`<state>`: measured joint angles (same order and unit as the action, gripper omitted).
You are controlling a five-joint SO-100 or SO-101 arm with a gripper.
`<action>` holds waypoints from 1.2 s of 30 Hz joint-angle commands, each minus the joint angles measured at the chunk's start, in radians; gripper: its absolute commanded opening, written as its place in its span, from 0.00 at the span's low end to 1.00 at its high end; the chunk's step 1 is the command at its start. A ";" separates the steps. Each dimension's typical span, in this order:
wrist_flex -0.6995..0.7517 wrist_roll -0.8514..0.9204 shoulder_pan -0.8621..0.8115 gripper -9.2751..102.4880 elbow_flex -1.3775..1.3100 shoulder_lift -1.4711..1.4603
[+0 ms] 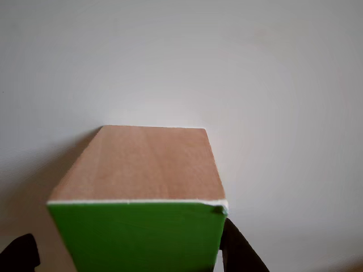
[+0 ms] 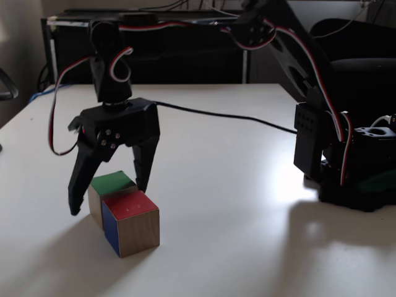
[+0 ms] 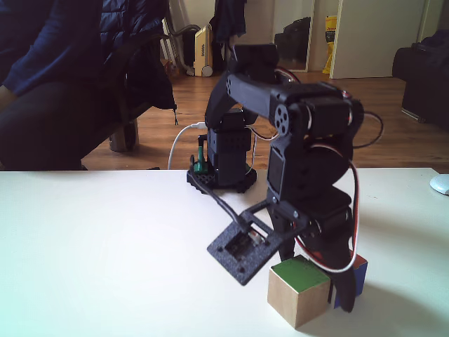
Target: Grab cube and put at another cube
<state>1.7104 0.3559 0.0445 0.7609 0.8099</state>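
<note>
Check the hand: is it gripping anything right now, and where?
Nothing is held. The hand is open, its fingers straddling the wooden block with the green top face, which sits on the white table just beside the red-topped cube.

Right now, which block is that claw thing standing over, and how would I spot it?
On the white table, look under the black arm's gripper. Two blocks sit close together there; it straddles the cube. That one has plain wood sides and a green top, unlike its neighbour, another cube, with a red top and blue side.
</note>
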 commanded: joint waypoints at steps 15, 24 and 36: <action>0.095 0.014 -0.029 0.38 -0.284 -0.147; 0.097 0.023 -0.029 0.25 -0.262 -0.115; 0.097 -0.026 -0.023 0.22 -0.172 0.064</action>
<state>1.7994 0.3451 0.0031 0.5691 0.7332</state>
